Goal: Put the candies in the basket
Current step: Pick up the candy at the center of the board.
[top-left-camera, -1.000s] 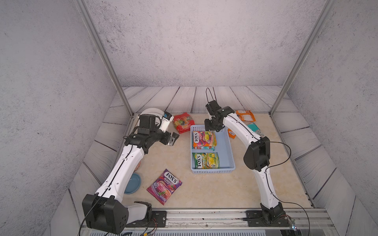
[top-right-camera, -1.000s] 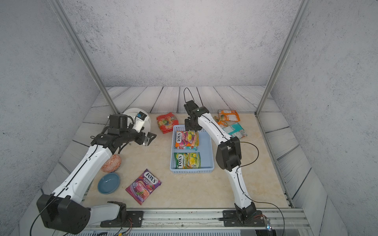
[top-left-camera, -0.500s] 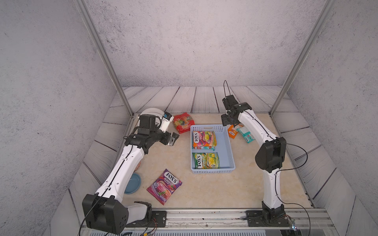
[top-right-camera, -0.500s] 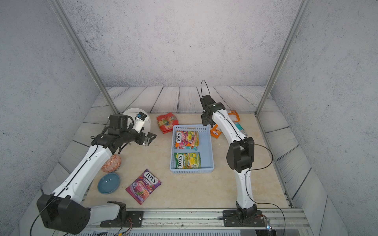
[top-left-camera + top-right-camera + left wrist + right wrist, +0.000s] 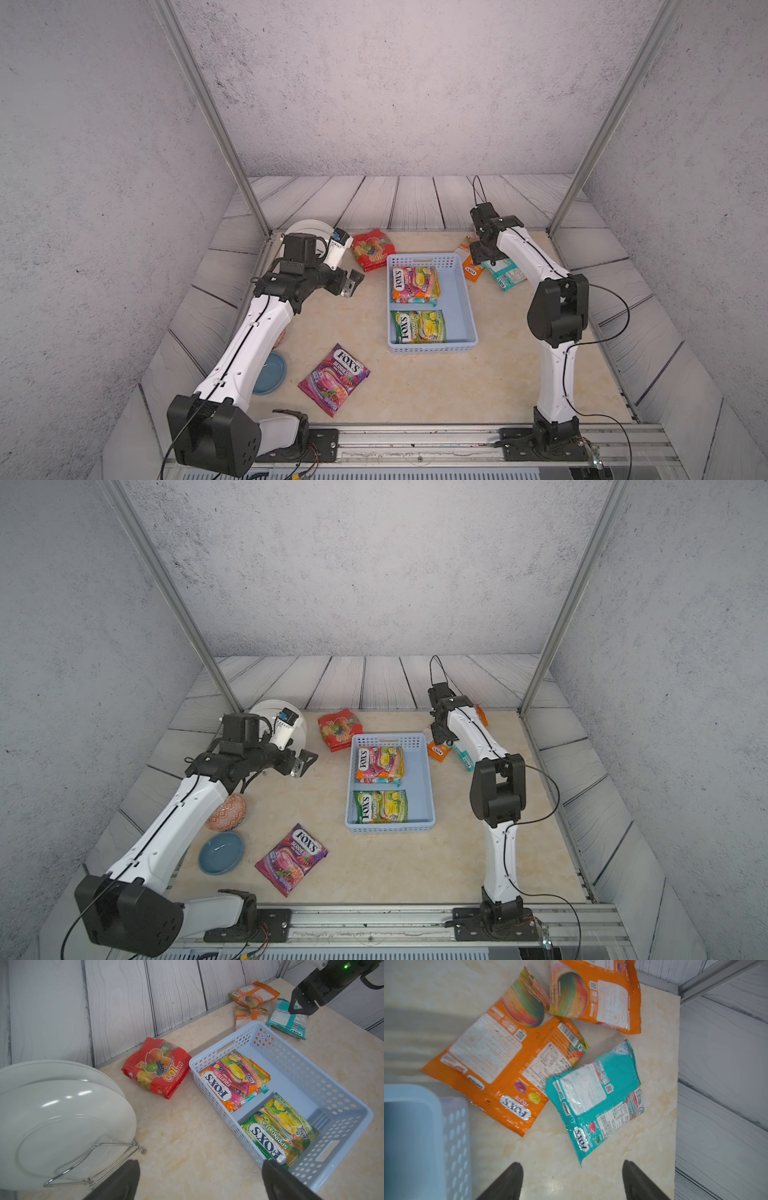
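Observation:
The pale blue basket (image 5: 432, 348) stands mid-table and holds three candies, a multicoloured Fruits bag (image 5: 414, 284), a teal bag under it and a green bag (image 5: 419, 327). A purple bag (image 5: 334, 379) lies near the front and a red bag (image 5: 372, 254) left of the basket's far end. An orange bag (image 5: 500, 1064), a second orange bag (image 5: 602, 997) and a teal bag (image 5: 593, 1101) lie right of the basket. My right gripper (image 5: 572, 1164) hovers open and empty above the table by the teal bag. My left gripper (image 5: 200, 1162) hangs open and empty left of the basket.
A white plate (image 5: 307, 230) stands in a wire rack at the back left. A blue bowl (image 5: 220, 852) and a patterned orange bowl (image 5: 226, 812) sit under the left arm. Metal frame posts and grey walls close in the sides.
The right arm has swung from over the basket's far end to the right, above the orange and teal bags, and its jaws have widened. The left arm has not moved.

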